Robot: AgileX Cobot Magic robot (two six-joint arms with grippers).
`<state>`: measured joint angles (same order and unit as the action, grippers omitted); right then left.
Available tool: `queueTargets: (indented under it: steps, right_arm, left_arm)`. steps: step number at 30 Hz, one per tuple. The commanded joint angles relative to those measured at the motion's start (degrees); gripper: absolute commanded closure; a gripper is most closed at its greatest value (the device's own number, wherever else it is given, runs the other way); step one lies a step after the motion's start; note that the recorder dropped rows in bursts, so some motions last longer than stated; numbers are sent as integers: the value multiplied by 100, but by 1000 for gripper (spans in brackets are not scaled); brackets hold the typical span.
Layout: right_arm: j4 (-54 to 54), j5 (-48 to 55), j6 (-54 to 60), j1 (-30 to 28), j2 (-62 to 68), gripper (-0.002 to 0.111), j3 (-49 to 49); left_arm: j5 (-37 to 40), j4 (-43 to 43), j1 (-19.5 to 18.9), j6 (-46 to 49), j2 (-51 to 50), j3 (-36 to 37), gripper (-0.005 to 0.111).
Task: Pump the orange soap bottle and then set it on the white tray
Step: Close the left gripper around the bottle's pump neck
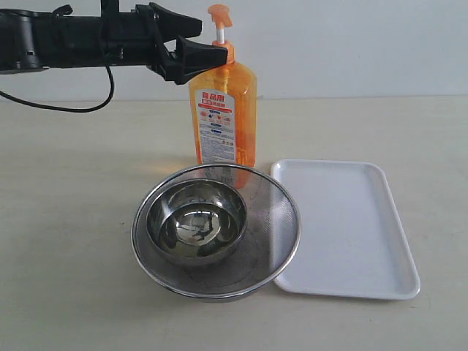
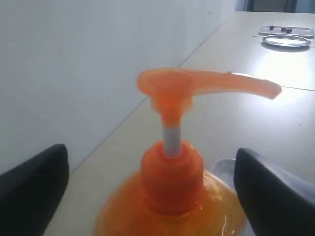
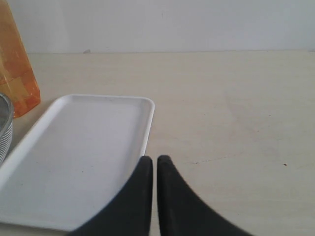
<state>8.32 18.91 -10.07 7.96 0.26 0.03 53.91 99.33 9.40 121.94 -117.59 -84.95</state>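
Over beige table (image 1: 73, 219), white wall (image 1: 329, 44): left end effector (image 2: 151, 189) released, right end effector (image 3: 154, 160) clenched.

The foot of the bottle (image 1: 245, 110) is hidden behind the bowls (image 1: 272, 219), its label (image 1: 217, 130) print is too small to read, and the left arm (image 1: 66, 36) runs off the edge.

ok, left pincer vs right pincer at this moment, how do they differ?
Left pincer is open, its fingers wide on either side of the orange soap bottle's neck; right pincer is shut, fingers together. Left pincer sits high, at that neck; right pincer is by the white tray's edge, away from the bottle. Shared: black fingers, and neither grips anything.
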Motion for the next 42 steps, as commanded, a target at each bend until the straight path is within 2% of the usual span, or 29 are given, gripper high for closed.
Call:
queueTargets:
  steps: [1, 8, 16, 20, 26, 33, 39, 42]
  right_arm:
    - [-4, -41, 12, -41, -26, 108, -3]
    - [-4, -41, 12, -41, -26, 108, -3]
    - [-4, -41, 12, -41, -26, 108, -3]
    - [-4, -41, 12, -41, -26, 108, -3]
    - [-4, -41, 12, -41, -26, 108, -3]
    - [-4, -46, 12, -41, -26, 108, -3]
    - [-4, -46, 12, -41, -26, 108, -3]
    - [-4, -46, 12, -41, -26, 108, -3]
  left_arm:
    - [-44, 62, 168, 17, 14, -35, 22]
    - [-426, 62, 249, 17, 3, -38, 22]
    - [-453, 62, 261, 17, -21, -48, 25]
    - [-404, 62, 261, 17, -161, -194, 29]
    - [7, 62, 261, -24, -421, -455, 29]
    - [9, 62, 261, 2, -578, -556, 29]
    - [-17, 62, 261, 2, -578, -644, 48]
    - [25, 62, 261, 2, -578, -706, 49]
